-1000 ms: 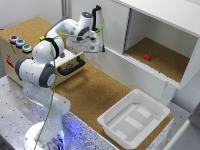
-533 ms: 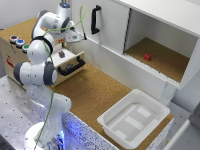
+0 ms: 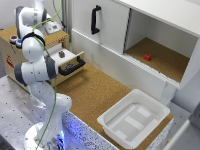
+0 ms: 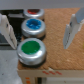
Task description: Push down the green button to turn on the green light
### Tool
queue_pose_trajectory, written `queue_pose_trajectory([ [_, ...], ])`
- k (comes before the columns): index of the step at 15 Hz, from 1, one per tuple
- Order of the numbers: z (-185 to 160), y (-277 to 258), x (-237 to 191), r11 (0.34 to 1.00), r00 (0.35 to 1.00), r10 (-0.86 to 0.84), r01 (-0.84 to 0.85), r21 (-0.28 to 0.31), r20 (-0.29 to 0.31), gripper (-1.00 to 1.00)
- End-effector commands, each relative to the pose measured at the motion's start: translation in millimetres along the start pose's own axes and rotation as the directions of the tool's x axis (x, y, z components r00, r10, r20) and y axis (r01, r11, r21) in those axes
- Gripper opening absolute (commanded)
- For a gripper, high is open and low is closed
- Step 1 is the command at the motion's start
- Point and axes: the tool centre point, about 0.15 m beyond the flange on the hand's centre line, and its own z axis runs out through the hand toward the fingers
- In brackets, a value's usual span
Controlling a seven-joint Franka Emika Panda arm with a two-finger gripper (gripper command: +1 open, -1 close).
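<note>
In the wrist view three round buttons with silvery rims sit in a row on a wooden box top. The green button [image 4: 30, 50] is nearest, then the blue button [image 4: 33, 26], then the dark red button [image 4: 33, 12]. My gripper [image 4: 38, 45] is open and empty above them, its fingers [image 4: 72, 30] spread to either side of the row, with the green button just off centre between the tips. In the exterior view my arm reaches over the top of the wooden box [image 3: 10, 55]; the fingers and buttons are hard to make out there.
The box has an open drawer [image 3: 67, 60] with a black handle and a small dark object inside. A white cabinet with a black door handle [image 3: 95, 20] holds a small red object [image 3: 147, 57] in its open compartment. A white tub [image 3: 132, 117] sits on the cork surface.
My arm has swung from in front of the cabinet door towards the exterior view's left and now hangs over the wooden box top.
</note>
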Motion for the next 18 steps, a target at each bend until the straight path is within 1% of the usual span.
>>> queue_pose_trajectory([
  [1,-3,-25,42,1.000,0.987,-0.014,0.011,0.017,0.162,-1.00],
  [4,2,-22,38,1.000,0.985,0.006,-0.008,0.014,0.173,-1.00],
  [6,7,-21,35,1.000,0.982,0.013,-0.011,-0.015,0.190,-1.00],
  [11,20,-10,33,0.999,0.985,0.053,-0.053,-0.003,0.166,-1.00],
  [13,27,-9,37,0.998,0.986,0.051,-0.054,0.012,0.156,-1.00],
  [15,34,-9,39,0.999,0.986,0.039,-0.044,0.028,0.159,-1.00],
  [17,41,-5,40,0.998,0.988,0.044,-0.051,0.047,0.145,-1.00],
  [18,43,-3,41,0.998,0.988,0.049,-0.055,0.041,0.147,-1.00],
])
